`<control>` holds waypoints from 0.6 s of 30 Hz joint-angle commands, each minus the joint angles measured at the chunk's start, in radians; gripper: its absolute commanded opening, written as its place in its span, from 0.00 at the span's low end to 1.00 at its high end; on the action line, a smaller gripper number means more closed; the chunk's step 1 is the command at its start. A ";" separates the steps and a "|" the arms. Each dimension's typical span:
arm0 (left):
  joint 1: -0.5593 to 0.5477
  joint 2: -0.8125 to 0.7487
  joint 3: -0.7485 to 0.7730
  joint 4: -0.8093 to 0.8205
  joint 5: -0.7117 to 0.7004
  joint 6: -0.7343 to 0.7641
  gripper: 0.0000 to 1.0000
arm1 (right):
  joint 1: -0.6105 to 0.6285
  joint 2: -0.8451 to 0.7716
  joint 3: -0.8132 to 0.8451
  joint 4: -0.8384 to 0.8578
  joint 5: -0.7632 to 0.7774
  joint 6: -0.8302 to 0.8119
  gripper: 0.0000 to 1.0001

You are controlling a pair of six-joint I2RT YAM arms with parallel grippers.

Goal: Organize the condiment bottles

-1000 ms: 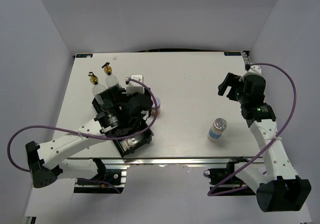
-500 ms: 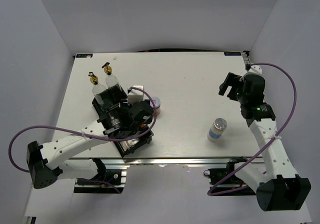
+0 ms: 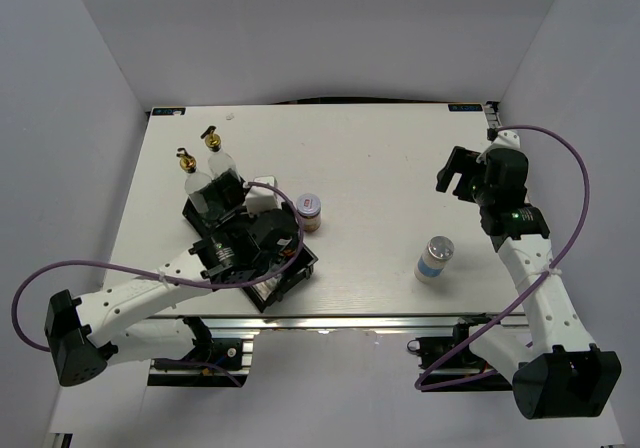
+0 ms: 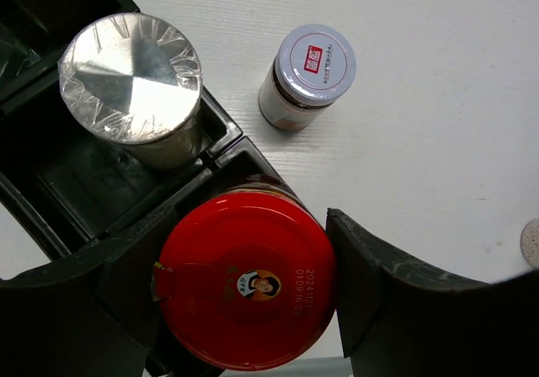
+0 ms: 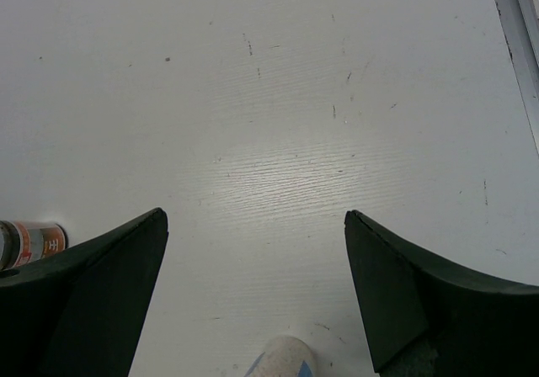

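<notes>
The left pincer [image 4: 253, 255] reaches over the near end of the black tray [image 4: 76, 183], its 2 fingers [image 4: 396, 301] pressed against opposite sides of the red-lidded jar [image 4: 244, 284], so it is closed on that jar. The jar sits low in the tray's near corner compartment. In the next compartment stands a foil-topped jar [image 4: 130, 82], upright and apart from the red one. Just outside the tray wall, on the white table [image 3: 380, 158], a small purple-lidded jar [image 4: 307, 74] stands upright, near the tray but not touching it. At the tray's far end are 2 tall glass bottles [image 3: 224, 171] with gold spouts, side by side. From above I cannot tell whether they are inside compartments or just against the tray. Well apart from all this, on the right half of the table, a silver-lidded jar [image 3: 435, 258] with a pale blue label stands alone. The right pincer [image 5: 254, 217] hangs above bare table beyond that jar, its fingers spread wide with nothing between them
</notes>
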 commanded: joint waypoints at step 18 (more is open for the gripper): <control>0.009 -0.039 -0.027 0.043 0.034 0.026 0.18 | -0.003 0.000 0.010 0.024 -0.042 -0.009 0.89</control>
